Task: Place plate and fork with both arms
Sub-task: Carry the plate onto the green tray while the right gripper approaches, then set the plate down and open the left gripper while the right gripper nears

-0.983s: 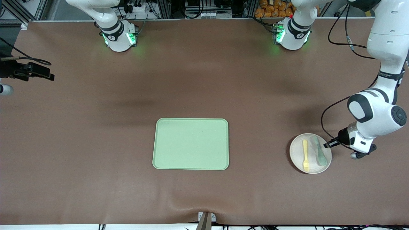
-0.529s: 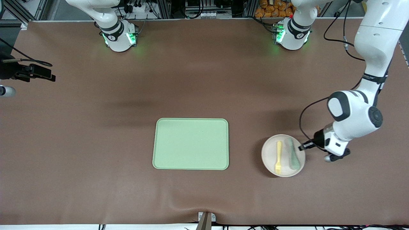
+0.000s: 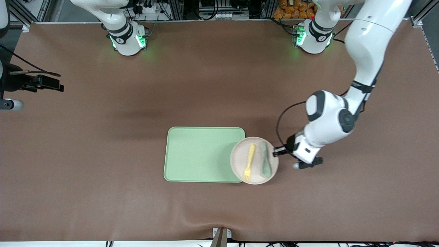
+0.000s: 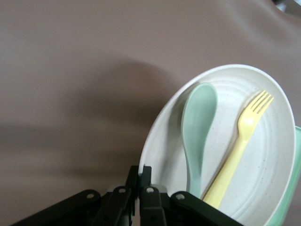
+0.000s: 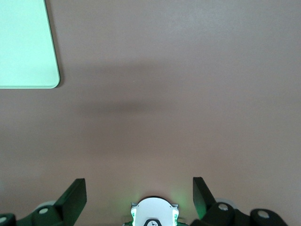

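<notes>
My left gripper (image 3: 276, 151) pinches the rim of the plate (image 3: 253, 160), its fingers (image 4: 140, 190) drawn tight together on the plate's edge toward the left arm's end of the table; the left wrist view shows the black fingertips clamped on the cream rim with bare brown table (image 3: 85, 192) alongside. The plate overlaps the light-green tray (image 3: 192, 154): the part of it toward the right arm's end lies over the tray's edge and corner nearest the left arm's end, while the rest of it extends out over the table. The plate is held clear above the tray. On the plate lie two utensils side by side, lengthwise toward the front camera. The fork (image 3: 249, 162), pale yellow, lies on the tray side of the plate, tines toward the front camera. The spoon (image 3: 265, 160), pale green, lies just beside the fork, on the side nearer my left gripper, bowl toward the front camera. My right gripper (image 5: 141, 197) waits with its fingers spread wide and nothing between them, well apart from the tray, over bare table at the right arm's end; one rounded tray corner shows in the right wrist view.
</notes>
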Tool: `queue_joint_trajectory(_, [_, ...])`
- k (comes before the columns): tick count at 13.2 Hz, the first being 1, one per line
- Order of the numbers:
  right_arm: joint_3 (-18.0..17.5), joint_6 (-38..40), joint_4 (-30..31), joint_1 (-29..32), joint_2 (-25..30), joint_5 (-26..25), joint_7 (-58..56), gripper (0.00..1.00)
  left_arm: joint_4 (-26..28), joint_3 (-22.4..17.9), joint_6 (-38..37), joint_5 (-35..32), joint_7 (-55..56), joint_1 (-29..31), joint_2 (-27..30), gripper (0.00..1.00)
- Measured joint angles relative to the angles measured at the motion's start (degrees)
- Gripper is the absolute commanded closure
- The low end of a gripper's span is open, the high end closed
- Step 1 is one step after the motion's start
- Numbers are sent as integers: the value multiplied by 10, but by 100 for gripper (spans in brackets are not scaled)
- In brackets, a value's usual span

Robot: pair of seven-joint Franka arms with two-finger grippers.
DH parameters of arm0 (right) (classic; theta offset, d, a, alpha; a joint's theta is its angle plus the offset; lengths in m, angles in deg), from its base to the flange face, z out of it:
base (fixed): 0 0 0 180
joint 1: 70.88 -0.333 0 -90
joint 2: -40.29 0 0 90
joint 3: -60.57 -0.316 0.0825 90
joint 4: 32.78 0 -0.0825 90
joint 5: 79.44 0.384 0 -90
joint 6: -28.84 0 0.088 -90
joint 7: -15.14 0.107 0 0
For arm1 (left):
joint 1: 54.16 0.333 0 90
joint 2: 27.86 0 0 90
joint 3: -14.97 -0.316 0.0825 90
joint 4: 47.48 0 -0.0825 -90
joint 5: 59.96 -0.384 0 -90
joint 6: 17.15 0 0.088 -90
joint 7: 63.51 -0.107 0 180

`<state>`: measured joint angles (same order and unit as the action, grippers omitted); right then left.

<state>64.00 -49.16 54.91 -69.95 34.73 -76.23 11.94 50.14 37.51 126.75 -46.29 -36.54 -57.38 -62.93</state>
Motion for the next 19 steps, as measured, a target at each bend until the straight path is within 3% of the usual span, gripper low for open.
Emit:
queue_joint_trajectory(6, [-6,-87,0,-48,-67,3,0,0,-31,-94,27,0,99,-162,-45,100])
queue_joint_trajectory(14, [-8,-187,0,-154,-139,13,4,0,-31,-105,94,0,128,-194,-89,97])
queue_joint_trajectory(15, [-8,-199,0,-161,-148,19,4,0,-31,-105,104,0,133,-197,-96,58])
queue_joint_trajectory(16, [-8,-213,0,-168,-156,23,4,0,-31,-105,112,0,140,-200,-100,1])
queue_joint_trajectory(19, [-8,-261,0,-191,-184,25,4,0,-38,-106,117,-1,149,-205,-99,0])
